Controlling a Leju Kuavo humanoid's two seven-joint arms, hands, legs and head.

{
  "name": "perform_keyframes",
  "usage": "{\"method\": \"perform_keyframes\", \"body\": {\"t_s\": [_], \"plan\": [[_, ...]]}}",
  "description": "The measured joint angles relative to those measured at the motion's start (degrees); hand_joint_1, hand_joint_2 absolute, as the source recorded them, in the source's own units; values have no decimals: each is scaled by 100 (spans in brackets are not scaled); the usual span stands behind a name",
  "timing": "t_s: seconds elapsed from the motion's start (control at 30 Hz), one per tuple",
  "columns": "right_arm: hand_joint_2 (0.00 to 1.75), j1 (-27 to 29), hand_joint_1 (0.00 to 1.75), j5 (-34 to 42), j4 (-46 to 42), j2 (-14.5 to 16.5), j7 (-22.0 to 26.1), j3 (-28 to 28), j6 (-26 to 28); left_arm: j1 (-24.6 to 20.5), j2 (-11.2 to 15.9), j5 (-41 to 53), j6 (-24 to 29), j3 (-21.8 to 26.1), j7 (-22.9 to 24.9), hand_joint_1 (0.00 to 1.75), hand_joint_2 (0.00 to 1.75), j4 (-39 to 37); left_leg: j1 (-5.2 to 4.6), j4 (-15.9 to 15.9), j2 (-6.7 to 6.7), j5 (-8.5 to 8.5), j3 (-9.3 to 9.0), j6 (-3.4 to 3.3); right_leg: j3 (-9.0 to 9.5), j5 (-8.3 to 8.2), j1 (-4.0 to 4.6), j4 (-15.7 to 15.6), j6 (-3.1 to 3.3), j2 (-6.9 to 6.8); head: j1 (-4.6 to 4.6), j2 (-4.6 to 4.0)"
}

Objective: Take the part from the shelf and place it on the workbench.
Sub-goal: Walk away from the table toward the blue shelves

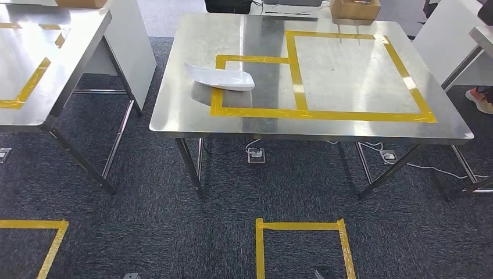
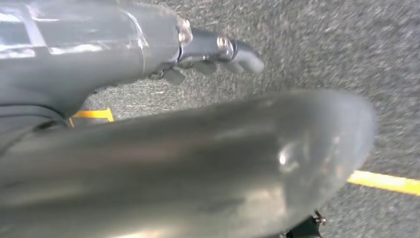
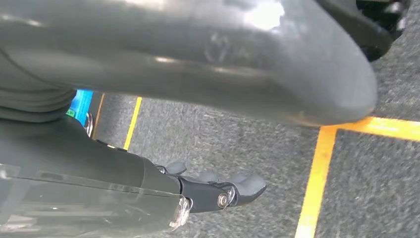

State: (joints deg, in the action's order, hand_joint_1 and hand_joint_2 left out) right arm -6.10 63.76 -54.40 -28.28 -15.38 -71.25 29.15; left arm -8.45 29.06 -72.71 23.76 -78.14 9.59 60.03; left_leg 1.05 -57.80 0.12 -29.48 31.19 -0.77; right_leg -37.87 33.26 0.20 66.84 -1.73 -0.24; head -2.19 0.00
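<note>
since the white moulded part (image 1: 220,76) already lies on the steel workbench (image 1: 174,119), across the corner of the smaller yellow tape rectangle (image 1: 232,110) near the bench's left front edge, i'd judge the placing step done, or all but done. both arms hang at the robot's sides over the dark carpet (image 1: 174,232). the left hand (image 2: 218,52) holds nothing, its dark fingers lying loosely out above the floor. the right hand (image 3: 218,191) is the same, nothing in it and fingers slack and slightly apart, near a yellow floor line (image 3: 312,193). if anything remains, i'd guess it is only to stand clear of the bench and leave the part be; no grasp looks called for. a cardboard box (image 1: 354,9) sits at the far edge of the bench. as for writing, i can read no brand, label or lettering on the part, the bench or the box.
</note>
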Motion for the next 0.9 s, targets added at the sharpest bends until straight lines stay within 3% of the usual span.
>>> {"method": "perform_keyframes", "body": {"t_s": [0.03, 0.07, 0.1, 0.13, 0.2, 0.27, 0.3, 0.37, 0.4, 0.47, 0.53, 0.57, 0.6, 0.63, 0.7, 0.77, 0.83, 0.9], "plan": [[0, -2, 0, 20, -3, -10, -1, -2, 10, 6, -21, 21, -42, -4, -8, 0, 0, -21, 1, -3, 0, 57, 74, 1, -54, 219, -20, 353, -27, 0, 22, 0], [0, -5, 0, 33, -7, -19, 6, -5, 18, 10, -45, 40, -92, -8, -10, 0, 0, -50, 1, -6, 0, 115, 148, 8, -58, 320, -39, 614, -46, 0, 35, 0], [0, -7, 0, 43, -11, -26, 18, -9, 22, 14, -69, 59, -148, -11, -17, 0, 0, -85, 2, -9, 1, 169, 217, 19, 14, 286, -54, 697, -58, 0, 39, 0], [0, -11, 0, 47, -14, -38, 35, -15, 22, 16, -93, 73, -199, -15, -31, 0, 0, -125, 4, -10, 1, 221, 279, 34, 184, 148, -67, 564, -63, 0, 43, 0], [0, -36, 0, 52, -15, -68, 70, -31, 7, 18, -139, 97, -290, -21, -70, 0, 0, -206, 6, -12, 0, 316, 372, 81, 766, -127, -81, -232, -56, 6, 49, 0], [0, -74, 0, 50, -15, -98, 89, -48, -25, 17, -171, 124, -344, -25, -87, 0, 0, -278, 3, -10, 7, 406, 419, 153, 1246, -158, -65, -1007, -8, 24, 62, 0], [0, -90, 0, 47, -14, -109, 92, -58, -39, 17, -183, 136, -356, -25, -82, 0, 0, -314, 4, 0, 14, 452, 429, 192, 1326, -124, -49, -1171, 24, 32, 68, 0], [0, -99, 0, 36, -12, -120, 98, -82, -69, 20, -206, 142, -362, -26, -77, 0, 0, -388, 18, 19, 25, 523, 442, 270, 1288, -183, -33, -1209, 116, 26, 71, 0], [0, -101, 0, 25, -11, -122, 110, -95, -84, 25, -219, 138, -361, -26, -84, 0, 0, -421, 26, -16, 25, 458, 470, 299, 1250, -234, -31, -1219, 169, 12, 67, 0], [0, -105, 0, -11, -11, -119, 143, -114, -108, 33, -251, 113, -347, -26, -118, 0, 0, -474, 37, -364, 13, 47, 611, 331, 1132, -353, -24, -1237, 272, -17, 30, 0], [0, -111, 0, -55, -14, -110, 161, -127, -102, 34, -293, 83, -318, -24, -143, 0, 0, -518, 31, -1081, -4, -465, 829, 342, 978, -449, 15, -1217, 325, -25, -22, 0], [0, -112, 0, -70, -15, -106, 161, -134, -92, 37, -314, 70, -302, -24, -148, 0, 0, -538, 23, -1396, -8, -561, 896, 341, 895, -493, 36, -1201, 336, -26, -38, 0], [0, -112, 0, -85, -15, -101, 161, -140, -82, 40, -334, 58, -290, -23, -150, 0, 0, -557, 12, -1582, -11, -533, 895, 331, 812, -537, 57, -1177, 344, -27, -48, 0], [0, -113, 0, -96, -15, -97, 161, -144, -75, 44, -352, 48, -281, -23, -153, 0, 0, -574, -1, -1553, -12, -391, 790, 309, 733, -571, 76, -1149, 348, -28, -56, 0], [0, -117, 0, -119, -15, -90, 161, -148, -69, 45, -379, 35, -272, -21, -158, 0, 0, -607, -41, -950, -13, -113, 313, 222, 615, -618, 100, -1078, 340, -29, -76, 0], [0, -126, 0, -132, -19, -84, 161, -149, -67, 38, -397, 30, -270, -17, -165, 0, 0, -637, -79, -261, -12, -110, -146, 134, 545, -646, 115, -1008, 309, -30, -91, 0], [0, -138, 0, -146, -25, -82, 159, -149, -66, 33, -414, 19, -282, -16, -181, 0, 0, -662, -100, 16, -10, -190, -286, 78, 502, -687, 116, -974, 249, -31, -103, 0], [0, -145, 0, -181, -32, -90, 148, -152, -62, 36, -445, -5, -310, -16, -199, 0, 0, -689, -78, 100, -8, -164, -263, 10, 456, -676, 110, -936, 172, -19, -120, 0]]}}
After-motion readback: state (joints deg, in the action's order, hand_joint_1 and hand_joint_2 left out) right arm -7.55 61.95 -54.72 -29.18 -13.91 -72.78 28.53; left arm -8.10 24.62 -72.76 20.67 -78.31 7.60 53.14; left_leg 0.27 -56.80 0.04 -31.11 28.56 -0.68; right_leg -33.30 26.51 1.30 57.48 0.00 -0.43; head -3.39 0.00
